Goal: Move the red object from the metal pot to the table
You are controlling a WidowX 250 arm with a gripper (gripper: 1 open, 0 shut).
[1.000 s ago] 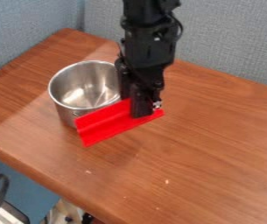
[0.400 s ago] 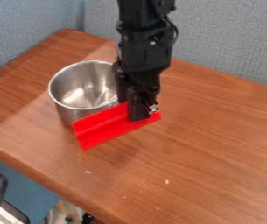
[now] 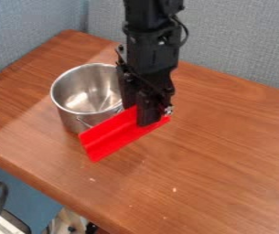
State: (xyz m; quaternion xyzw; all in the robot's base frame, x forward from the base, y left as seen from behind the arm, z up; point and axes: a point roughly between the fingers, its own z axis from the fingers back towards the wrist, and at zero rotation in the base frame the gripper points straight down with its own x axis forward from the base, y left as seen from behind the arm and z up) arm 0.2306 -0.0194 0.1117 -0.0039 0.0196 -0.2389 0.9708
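The red object (image 3: 120,133) is a bright red angled bar lying slantwise just in front of the metal pot (image 3: 85,95), low over or on the brown table (image 3: 215,174). My gripper (image 3: 148,116) comes straight down from above and is shut on the bar's right end. The shiny pot stands to the left of the gripper and looks empty inside. Whether the bar rests fully on the wood or hangs just above it I cannot tell.
A blue-grey wall rises behind the table. The table's front edge runs diagonally at the lower left, with floor and cables below it. Open tabletop stretches to the right and in front of the bar.
The gripper with the red bar dipped slightly toward the pot and back; the bar now lies a touch lower and further forward. The pot has not moved.
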